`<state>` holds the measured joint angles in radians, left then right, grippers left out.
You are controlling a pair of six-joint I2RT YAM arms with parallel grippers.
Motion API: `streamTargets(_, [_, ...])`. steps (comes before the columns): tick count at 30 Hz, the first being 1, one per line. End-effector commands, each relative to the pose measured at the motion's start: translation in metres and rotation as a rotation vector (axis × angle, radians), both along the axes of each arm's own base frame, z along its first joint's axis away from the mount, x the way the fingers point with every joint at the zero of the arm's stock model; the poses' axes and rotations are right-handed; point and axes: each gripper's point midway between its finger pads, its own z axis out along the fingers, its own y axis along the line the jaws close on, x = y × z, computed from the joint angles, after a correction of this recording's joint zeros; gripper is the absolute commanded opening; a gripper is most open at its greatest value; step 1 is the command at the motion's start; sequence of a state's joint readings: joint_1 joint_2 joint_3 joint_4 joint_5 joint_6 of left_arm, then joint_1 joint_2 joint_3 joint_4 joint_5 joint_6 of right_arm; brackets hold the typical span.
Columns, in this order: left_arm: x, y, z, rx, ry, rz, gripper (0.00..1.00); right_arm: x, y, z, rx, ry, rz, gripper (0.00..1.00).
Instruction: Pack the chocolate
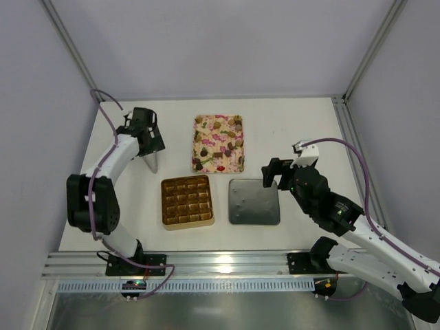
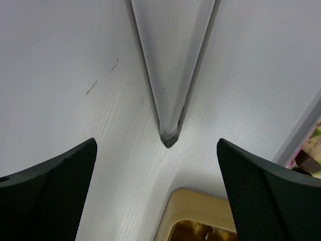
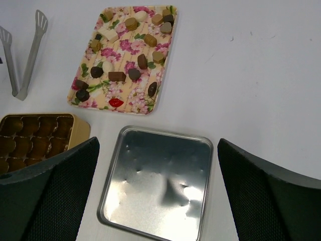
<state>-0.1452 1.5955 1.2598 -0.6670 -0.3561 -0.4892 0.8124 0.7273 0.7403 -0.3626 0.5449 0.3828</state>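
Observation:
Assorted chocolate pieces [image 3: 134, 74] lie loose on a pink-floral tray [image 1: 218, 143] at the back middle of the table. In front of the tray stands a gold box [image 1: 186, 201] with a grid of brown cells that look hollow in the right wrist view [image 3: 35, 138]. A grey metal lid [image 1: 254, 201] lies inside-up to the right of the box. My left gripper [image 1: 150, 144] hangs open over metal tongs [image 2: 170, 65], whose joined end lies between the fingers. My right gripper [image 1: 276, 173] stands open above the lid's [image 3: 158, 186] far right edge, holding nothing.
The tongs [image 1: 152, 162] lie left of the tray, behind the box's left corner. A corner of the gold box [image 2: 200, 213] shows under the left gripper. Frame posts stand at the back corners and a metal rail runs along the near edge [image 1: 220, 265].

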Motion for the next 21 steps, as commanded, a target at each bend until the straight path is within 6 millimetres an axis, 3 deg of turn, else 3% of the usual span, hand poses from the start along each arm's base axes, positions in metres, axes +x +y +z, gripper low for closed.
streamTargets(1, [0.044,0.002,-0.002,-0.025,-0.074,-0.011,1.0,0.0,0.011,0.018,0.061,-0.036,0.041,1.0])
streamTargets(6, [0.067,0.016,-0.044,-0.085,-0.025,0.008,1.0,-0.001,0.015,0.016,0.064,-0.026,0.06,1.0])
streamTargets(10, [0.076,0.016,-0.063,-0.089,0.007,-0.017,1.0,-0.001,0.019,0.016,0.065,-0.022,0.074,1.0])
streamTargets(14, [0.088,0.017,-0.07,-0.087,0.014,-0.036,1.0,0.001,0.024,0.012,0.052,-0.005,0.087,1.0])
streamTargets(21, [0.089,0.026,-0.094,-0.102,0.065,-0.022,0.99,0.001,0.03,0.004,0.04,0.019,0.108,1.0])
